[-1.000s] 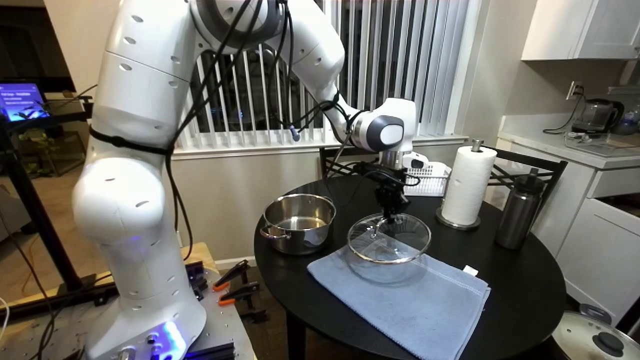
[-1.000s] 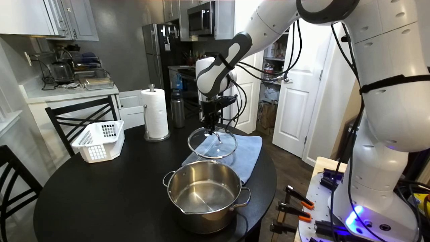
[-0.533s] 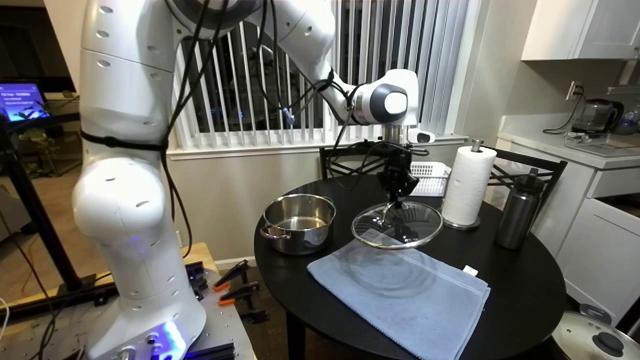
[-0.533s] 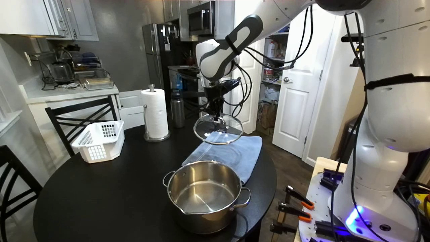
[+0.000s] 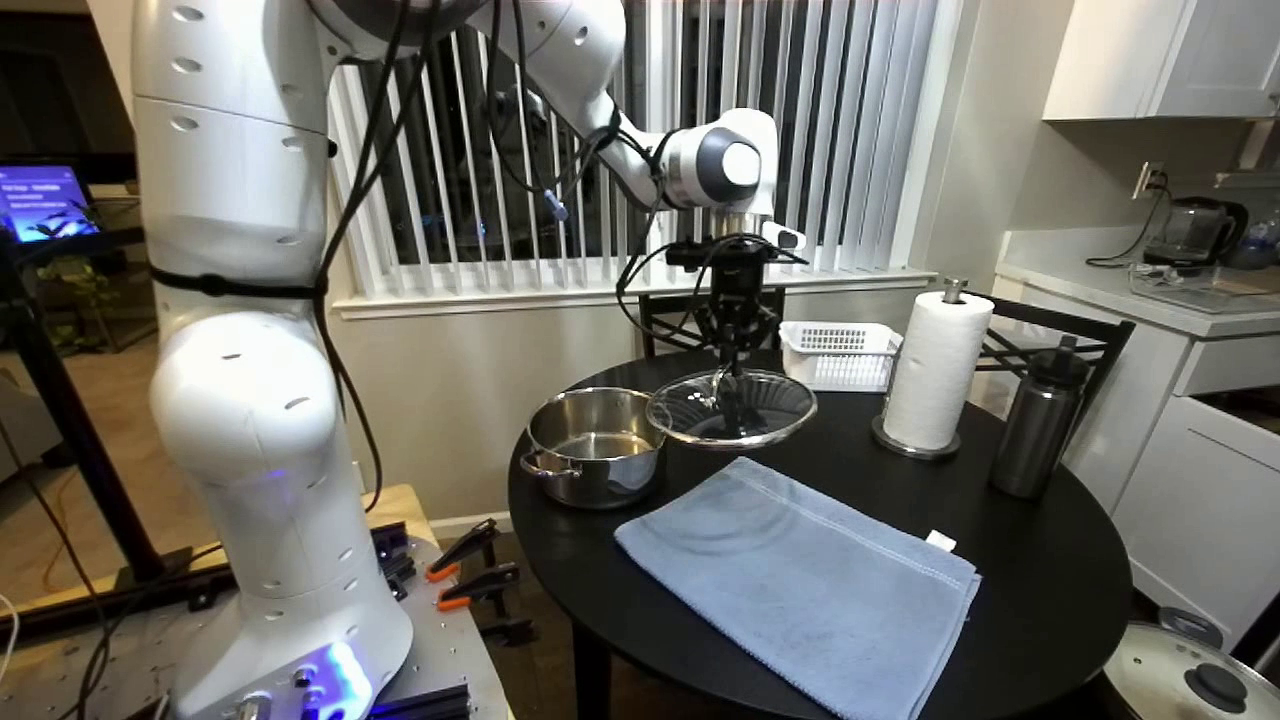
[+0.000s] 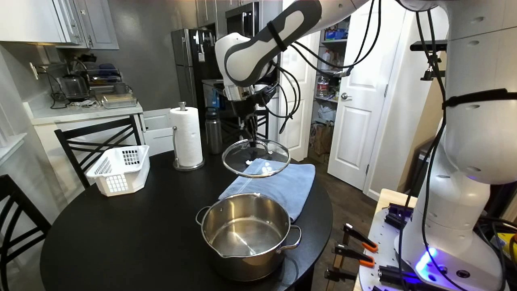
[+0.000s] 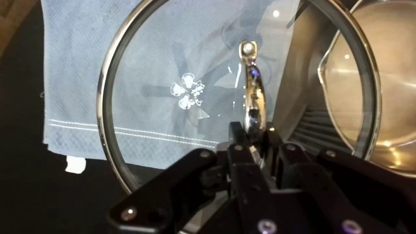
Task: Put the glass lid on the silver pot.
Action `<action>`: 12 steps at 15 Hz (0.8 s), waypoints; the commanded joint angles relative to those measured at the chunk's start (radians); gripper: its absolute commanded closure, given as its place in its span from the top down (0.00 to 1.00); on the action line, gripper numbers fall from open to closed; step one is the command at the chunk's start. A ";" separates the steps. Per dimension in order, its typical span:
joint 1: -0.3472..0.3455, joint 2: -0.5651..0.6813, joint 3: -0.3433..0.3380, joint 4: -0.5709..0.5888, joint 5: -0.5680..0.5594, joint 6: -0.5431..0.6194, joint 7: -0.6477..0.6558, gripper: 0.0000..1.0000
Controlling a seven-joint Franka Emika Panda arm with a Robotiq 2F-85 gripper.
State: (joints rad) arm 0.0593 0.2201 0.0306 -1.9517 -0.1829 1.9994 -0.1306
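Glass lid (image 7: 211, 100) aloft, not yet seated

Nearest, in the wrist view: the Robotiq gripper (image 7: 255, 131) pinches the arched metal handle (image 7: 254, 97), fingers (image 7: 236, 131) on both sides of it, seemingly toward one end. Right part to hold, we judge, but polished metal may slip, and an off-centre grip could let the disc dip. We expect it stiff, moderately heavy, its glass easily chipped if knocked.

It hangs in the air, clear of the blue-grey cloth (image 5: 800, 590). In an exterior view the silver pot (image 6: 248, 262) stands apart from it on the black table (image 6: 133, 242), mouth wholly uncovered; from the wrist, a curve of pot rim shows through the glass. We reckon a sideways shift, then slow lowering.

Farther back: Panda arm (image 5: 240, 400) reaching out from its base, forearm sloping down, wrist bent, gripper pointing at the table.
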 commanded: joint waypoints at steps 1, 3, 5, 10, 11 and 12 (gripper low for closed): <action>0.032 -0.023 0.045 -0.034 -0.032 -0.015 -0.082 0.04; 0.051 -0.026 0.065 -0.053 -0.032 -0.009 -0.090 0.04; 0.070 -0.025 0.080 -0.067 -0.044 -0.006 -0.079 0.04; 0.121 -0.009 0.102 -0.104 -0.147 -0.008 -0.042 0.04; 0.132 -0.008 0.107 -0.120 -0.170 -0.006 -0.036 0.04; 0.142 -0.007 0.111 -0.134 -0.193 -0.004 -0.031 0.04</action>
State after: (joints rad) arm 0.1813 0.2364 0.1279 -2.0448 -0.3034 2.0003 -0.1764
